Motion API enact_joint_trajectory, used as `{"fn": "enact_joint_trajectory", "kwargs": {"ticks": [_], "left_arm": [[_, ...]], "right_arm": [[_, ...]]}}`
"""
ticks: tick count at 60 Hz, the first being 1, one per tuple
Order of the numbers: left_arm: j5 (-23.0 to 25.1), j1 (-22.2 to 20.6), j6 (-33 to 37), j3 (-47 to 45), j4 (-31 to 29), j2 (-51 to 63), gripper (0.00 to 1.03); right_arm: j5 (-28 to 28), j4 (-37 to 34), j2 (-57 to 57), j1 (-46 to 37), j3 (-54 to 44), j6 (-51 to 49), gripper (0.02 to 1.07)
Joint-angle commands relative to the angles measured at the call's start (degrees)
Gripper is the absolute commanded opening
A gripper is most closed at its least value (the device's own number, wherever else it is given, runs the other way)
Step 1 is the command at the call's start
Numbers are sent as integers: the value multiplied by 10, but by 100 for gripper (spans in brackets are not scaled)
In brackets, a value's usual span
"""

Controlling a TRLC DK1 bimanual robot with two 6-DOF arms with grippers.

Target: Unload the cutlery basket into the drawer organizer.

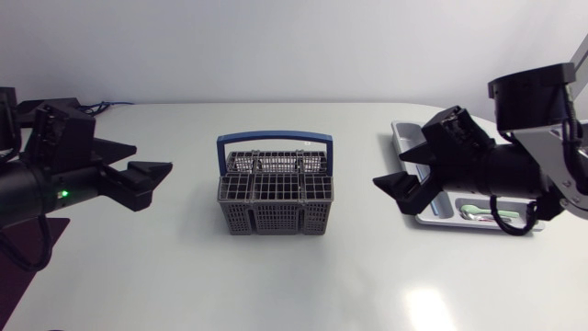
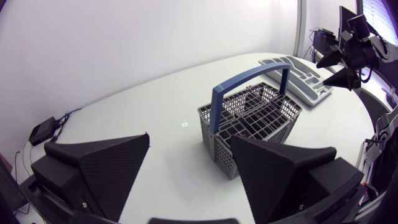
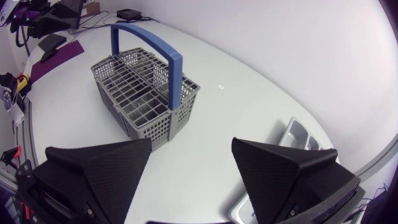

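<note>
Matte black wedge-shaped left hand, matching right hand; green light on left arm

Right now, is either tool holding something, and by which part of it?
Nothing is held: the left tool and the right tool are both open, apart from the cutlery basket.

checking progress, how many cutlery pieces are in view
3: a pale green utensil, a silver one beside it and a blue one lying in the drawer organizer, partly under the right arm. The basket shows none; others may be hidden beneath that arm.
</note>
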Motion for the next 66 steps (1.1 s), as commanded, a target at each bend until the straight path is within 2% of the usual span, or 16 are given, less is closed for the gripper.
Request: {"fn": "enact_joint_trajectory", "kwargs": {"ticks": [1, 19, 28, 47, 53, 66], "left_arm": [[9, 11, -9, -19, -12, -38, 99], [9, 54, -11, -28, -53, -127, 99], [9, 70, -8, -36, -64, -166, 99], [9, 89, -17, -50, -89, -227, 99], [8, 90, -18, -61, -87, -246, 99], [7, 123, -20, -85, -71, -309, 99]], "right_arm": [[6, -7, -33, -18, -25, 2, 103], [13, -23, -125, -87, -47, -24, 103], [44, -25, -182, -113, -64, -21, 103], [47, -8, -253, -172, -99, 36, 103], [54, 8, -268, -184, -119, 41, 103], [79, 19, -366, -192, -156, 38, 103]]}}
